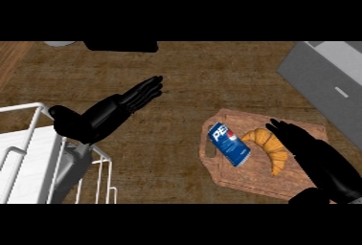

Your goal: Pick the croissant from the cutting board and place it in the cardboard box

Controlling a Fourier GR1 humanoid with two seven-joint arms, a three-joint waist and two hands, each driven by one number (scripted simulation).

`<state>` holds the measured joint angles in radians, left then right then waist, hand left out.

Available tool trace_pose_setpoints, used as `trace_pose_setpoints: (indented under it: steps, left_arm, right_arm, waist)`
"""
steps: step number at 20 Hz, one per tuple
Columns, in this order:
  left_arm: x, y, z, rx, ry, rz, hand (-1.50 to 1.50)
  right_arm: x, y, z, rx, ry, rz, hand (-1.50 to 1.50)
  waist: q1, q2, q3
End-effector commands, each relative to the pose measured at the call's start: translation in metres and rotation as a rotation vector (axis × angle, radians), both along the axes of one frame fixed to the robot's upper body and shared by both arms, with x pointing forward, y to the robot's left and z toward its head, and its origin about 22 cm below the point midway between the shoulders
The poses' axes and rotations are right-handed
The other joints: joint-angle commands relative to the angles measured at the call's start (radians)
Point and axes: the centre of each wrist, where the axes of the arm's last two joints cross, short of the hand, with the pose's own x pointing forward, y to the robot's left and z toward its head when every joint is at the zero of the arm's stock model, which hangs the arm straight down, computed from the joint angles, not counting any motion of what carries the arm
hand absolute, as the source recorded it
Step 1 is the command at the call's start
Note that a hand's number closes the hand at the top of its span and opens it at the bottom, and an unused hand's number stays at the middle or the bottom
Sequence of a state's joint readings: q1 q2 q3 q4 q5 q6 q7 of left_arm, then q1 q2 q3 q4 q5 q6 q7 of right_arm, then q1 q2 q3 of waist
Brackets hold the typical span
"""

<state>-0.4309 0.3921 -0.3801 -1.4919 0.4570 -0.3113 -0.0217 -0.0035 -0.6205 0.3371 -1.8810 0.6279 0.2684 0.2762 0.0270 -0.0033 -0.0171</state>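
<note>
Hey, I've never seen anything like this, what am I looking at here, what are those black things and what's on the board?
This is one view from a humanoid robot's head, looking steeply down at a brown counter. The black shapes are its hands. The left robot hand is at the left, fingers straight, holding nothing, above a white wire rack. The right robot hand lies open beside a croissant; whether it touches it is hard to tell. The croissant and a blue soda can lying on its side rest on a wooden cutting board. A grey appliance sits at the upper right. Nothing is held.
</note>
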Motion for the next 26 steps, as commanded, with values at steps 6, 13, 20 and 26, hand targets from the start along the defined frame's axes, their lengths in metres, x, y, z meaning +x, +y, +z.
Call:
trace_pose_setpoints:
  steps: [6, 13, 20, 26]
  left_arm:
    - [-0.002, 0.038, -0.023, 0.190, 0.029, 0.384, 0.00]
    - [-0.004, 0.030, -0.026, 0.198, 0.029, 0.392, 0.00]
    - [-0.008, 0.026, -0.021, 0.201, 0.020, 0.413, 0.00]
    - [-0.012, 0.017, -0.028, 0.209, 0.026, 0.410, 0.00]
  right_arm:
    - [0.006, 0.004, -0.019, -0.040, 0.041, -0.011, -1.50]
    - [0.011, 0.014, -0.032, -0.051, 0.062, -0.005, -1.50]
    - [0.011, 0.002, -0.059, -0.098, 0.108, -0.012, -1.50]
    - [0.022, 0.006, -0.060, -0.154, 0.076, -0.029, -1.50]
  waist:
    - [0.038, 0.004, 0.018]
    - [0.028, 0.005, 0.017]
    - [0.023, 0.002, 0.018]
    - [0.011, 0.000, 0.017]
